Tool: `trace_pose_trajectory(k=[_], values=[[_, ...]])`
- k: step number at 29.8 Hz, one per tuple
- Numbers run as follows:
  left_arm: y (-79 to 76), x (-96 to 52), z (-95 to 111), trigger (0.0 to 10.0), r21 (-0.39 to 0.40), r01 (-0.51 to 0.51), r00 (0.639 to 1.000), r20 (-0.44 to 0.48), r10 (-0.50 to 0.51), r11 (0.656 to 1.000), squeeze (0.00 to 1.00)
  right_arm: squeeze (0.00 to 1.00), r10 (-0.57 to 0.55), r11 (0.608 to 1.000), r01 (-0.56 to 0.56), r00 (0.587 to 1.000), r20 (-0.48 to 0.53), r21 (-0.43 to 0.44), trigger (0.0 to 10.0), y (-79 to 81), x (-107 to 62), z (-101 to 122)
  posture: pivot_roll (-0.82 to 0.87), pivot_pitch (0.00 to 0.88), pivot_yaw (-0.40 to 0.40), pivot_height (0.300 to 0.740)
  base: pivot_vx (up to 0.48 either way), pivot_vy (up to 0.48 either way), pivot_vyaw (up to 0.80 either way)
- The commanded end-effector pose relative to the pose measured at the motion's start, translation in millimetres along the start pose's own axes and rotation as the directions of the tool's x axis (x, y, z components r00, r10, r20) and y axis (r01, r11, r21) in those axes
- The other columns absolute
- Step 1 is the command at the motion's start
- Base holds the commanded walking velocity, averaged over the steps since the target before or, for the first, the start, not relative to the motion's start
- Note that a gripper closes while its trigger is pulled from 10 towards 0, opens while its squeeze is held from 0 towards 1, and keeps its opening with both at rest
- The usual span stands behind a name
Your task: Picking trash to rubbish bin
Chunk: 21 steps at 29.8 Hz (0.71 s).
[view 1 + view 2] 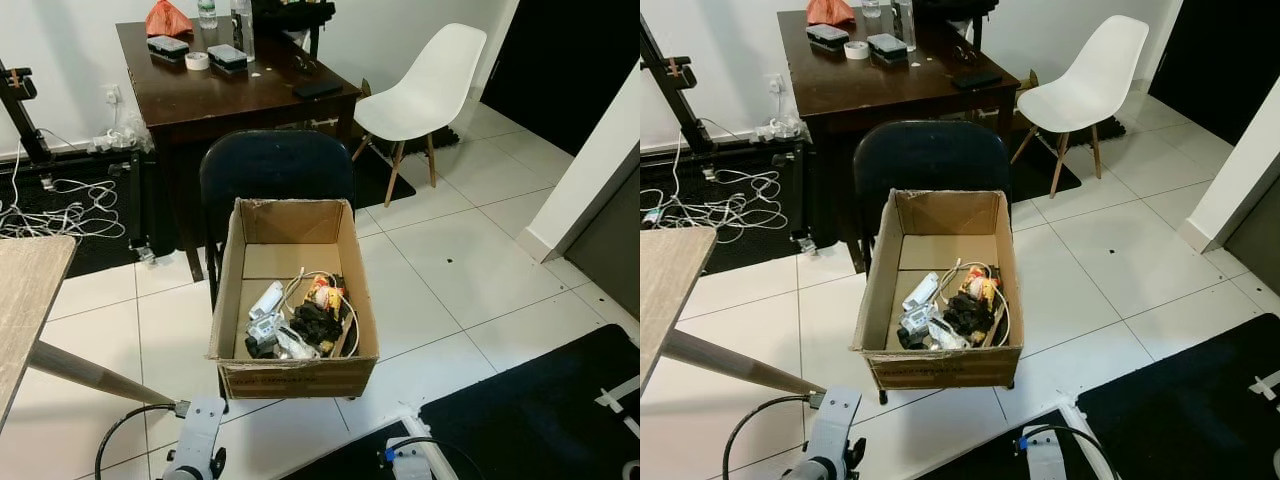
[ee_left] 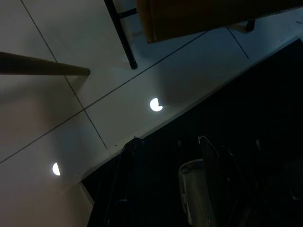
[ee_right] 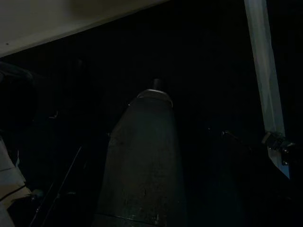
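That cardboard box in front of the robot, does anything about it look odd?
Yes. The open brown cardboard box sits on the seat of a black chair, not the floor, with cables and small items jumbled at its near end.

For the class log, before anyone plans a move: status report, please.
Both arms hang idle, low. Cardboard box on black chair dead ahead, holding mixed trash. Wooden table on the left; white chair beyond.

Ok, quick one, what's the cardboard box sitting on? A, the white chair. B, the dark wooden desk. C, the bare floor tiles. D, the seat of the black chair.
D: the cardboard box rests on the black chair, whose backrest rises just behind it and whose legs show under the box, in front of the desk.
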<state>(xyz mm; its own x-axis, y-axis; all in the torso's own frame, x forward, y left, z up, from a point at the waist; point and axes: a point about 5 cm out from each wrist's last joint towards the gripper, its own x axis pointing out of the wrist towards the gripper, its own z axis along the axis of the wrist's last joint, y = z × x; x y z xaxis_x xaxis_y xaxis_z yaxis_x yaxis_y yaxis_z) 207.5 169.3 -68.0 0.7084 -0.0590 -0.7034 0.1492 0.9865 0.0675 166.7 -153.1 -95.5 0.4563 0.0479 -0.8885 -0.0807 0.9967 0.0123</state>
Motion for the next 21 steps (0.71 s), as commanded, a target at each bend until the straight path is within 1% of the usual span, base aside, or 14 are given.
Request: trace_pose_trajectory(k=[1,4,7,19,21], values=[[0.0,0.4,1,10.0,-0.001,-0.003,1.000,-0.006,0.003,1.000,0.00,0.00,0.005,1.000,-0.005,1.000,-0.013,0.011,10.0,3.0,-0.2,-5,0.15,0.051,0.009,0.740,0.000,0.000,0.00],[1.8,0.8,2,10.0,-0.002,-0.007,1.000,-0.003,0.007,1.000,0.00,0.00,0.008,1.000,-0.008,1.000,-0.013,0.009,10.0,3.9,-0.2,-5,0.15,0.051,0.010,0.740,0.000,0.000,0.00],[4.6,1.3,5,10.0,0.023,0.003,1.000,0.002,-0.003,1.000,0.00,0.00,0.016,1.000,-0.016,1.000,-0.013,0.003,10.0,6.4,-0.1,-5,0.15,0.052,0.017,0.740,0.000,0.000,0.00],[7.5,1.2,4,10.0,0.038,0.004,1.000,-0.013,-0.004,0.999,0.00,0.00,0.023,1.000,-0.024,0.999,-0.025,-0.020,10.0,9.6,0.0,-8,0.15,0.063,0.008,0.740,0.000,0.000,0.00],[15.1,1.0,5,10.0,0.028,-0.012,1.000,-0.017,0.013,1.000,0.00,0.00,0.021,1.000,-0.021,0.999,-0.025,-0.007,10.0,10.8,-0.1,-9,0.15,0.059,0.009,0.740,0.000,0.000,0.00]])
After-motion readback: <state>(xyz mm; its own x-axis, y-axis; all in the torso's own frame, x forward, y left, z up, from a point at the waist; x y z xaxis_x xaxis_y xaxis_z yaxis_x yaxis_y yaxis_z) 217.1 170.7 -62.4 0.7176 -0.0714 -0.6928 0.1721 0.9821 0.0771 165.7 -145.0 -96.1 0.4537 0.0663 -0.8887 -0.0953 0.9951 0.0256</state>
